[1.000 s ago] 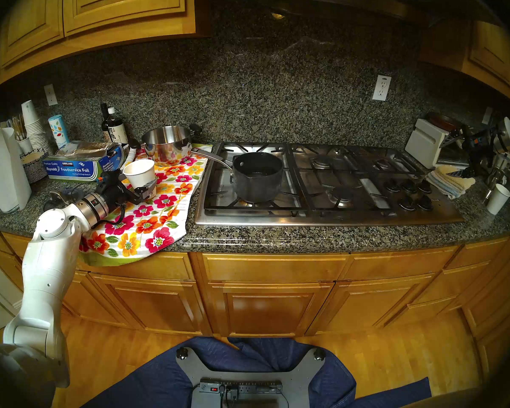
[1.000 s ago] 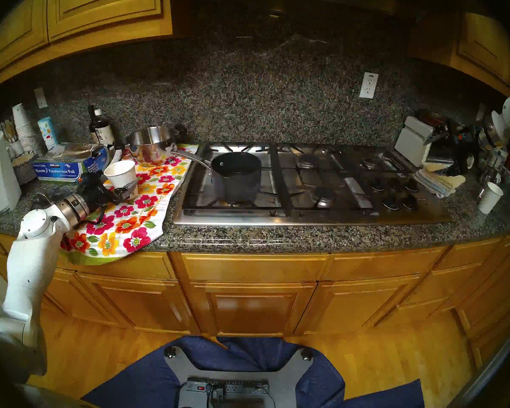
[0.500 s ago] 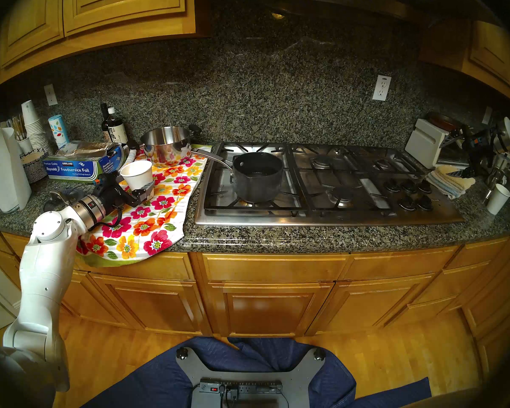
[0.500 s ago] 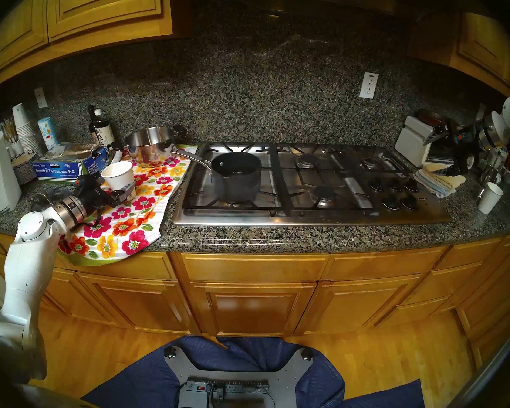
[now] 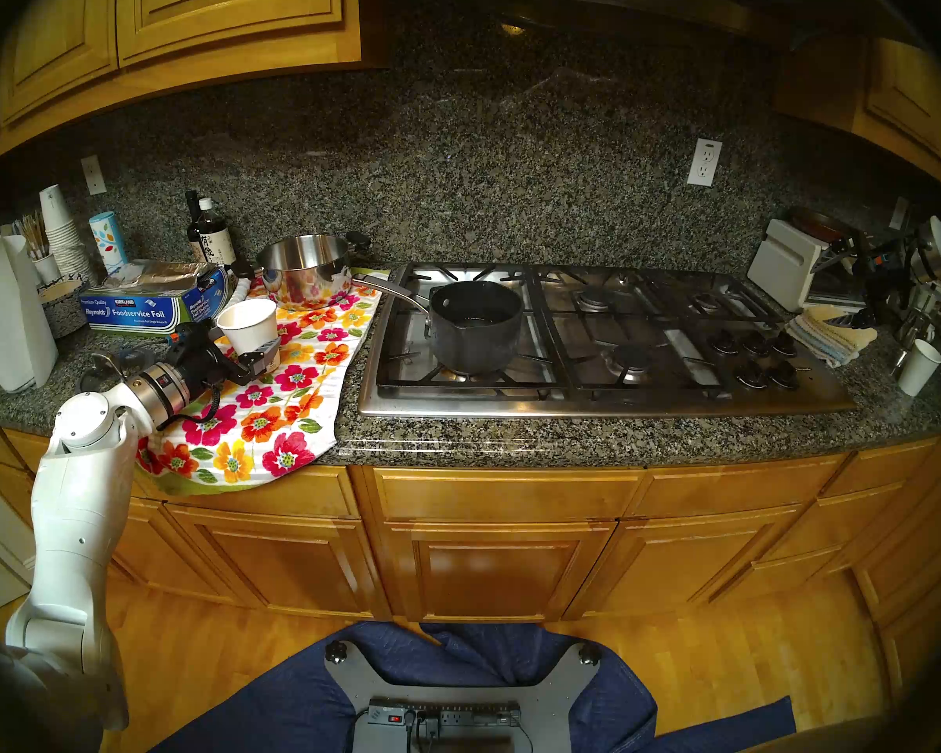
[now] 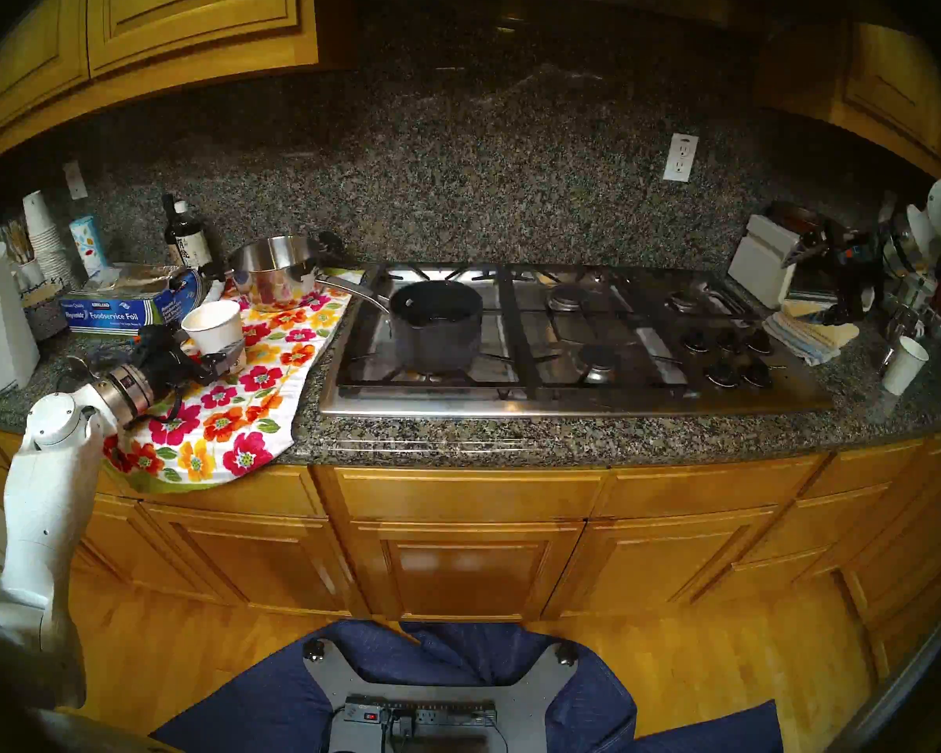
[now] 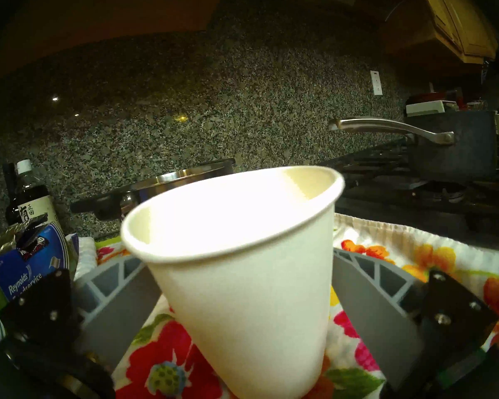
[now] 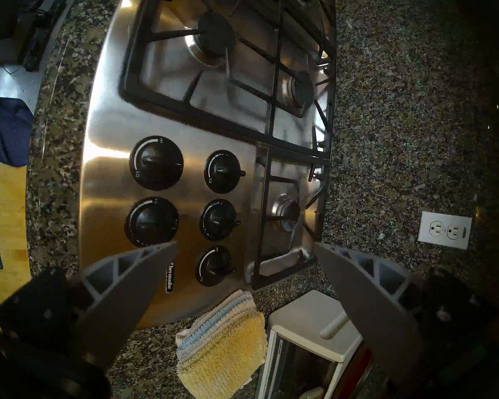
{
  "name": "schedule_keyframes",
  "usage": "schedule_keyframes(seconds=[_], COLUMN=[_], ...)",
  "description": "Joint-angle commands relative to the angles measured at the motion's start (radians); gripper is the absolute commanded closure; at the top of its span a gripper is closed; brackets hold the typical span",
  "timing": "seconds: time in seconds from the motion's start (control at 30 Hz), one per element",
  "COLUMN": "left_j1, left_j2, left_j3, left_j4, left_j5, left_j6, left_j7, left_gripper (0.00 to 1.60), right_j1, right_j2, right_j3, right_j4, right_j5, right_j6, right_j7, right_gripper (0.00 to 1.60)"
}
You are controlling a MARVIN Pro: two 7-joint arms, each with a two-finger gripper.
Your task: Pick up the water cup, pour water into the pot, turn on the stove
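From the head views, the water cup (image 5: 251,325) sits upright on the floral towel (image 5: 272,409) on the counter (image 5: 566,442), left gripper (image 5: 259,355) clasping it; the pot (image 5: 476,325) on the stove (image 5: 593,398) seems to hold water, so pouring looks done. Left wrist: fingers (image 7: 366,303) press the cup's sides. Right wrist: right gripper (image 8: 245,251) spread wide above the knobs (image 8: 218,220), none turned yet by my reading.
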Motion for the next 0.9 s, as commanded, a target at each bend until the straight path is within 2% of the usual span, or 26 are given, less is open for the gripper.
schedule_keyframes(seconds=[0.0,0.87], left_j1=[0.023,0.047], left_j2=[0.009,0.021], left_j3=[-0.028,-0.048], left_j4=[-0.049,-0.112], left_j5=[-0.018,-0.007], left_j6=[0.030,0.048], left_j7=[0.000,0.008], left_gripper=[0.00,0.00], right_j1=[0.027,0.027], right_j2=[-0.009,-0.009], right_j3=[0.007,0.007], right_j4=[0.021,0.021], right_j5=[0.003,0.003], right_j6=[-0.002,-0.002], right_j7=[-0.009,-0.009], right_gripper=[0.00,0.00])
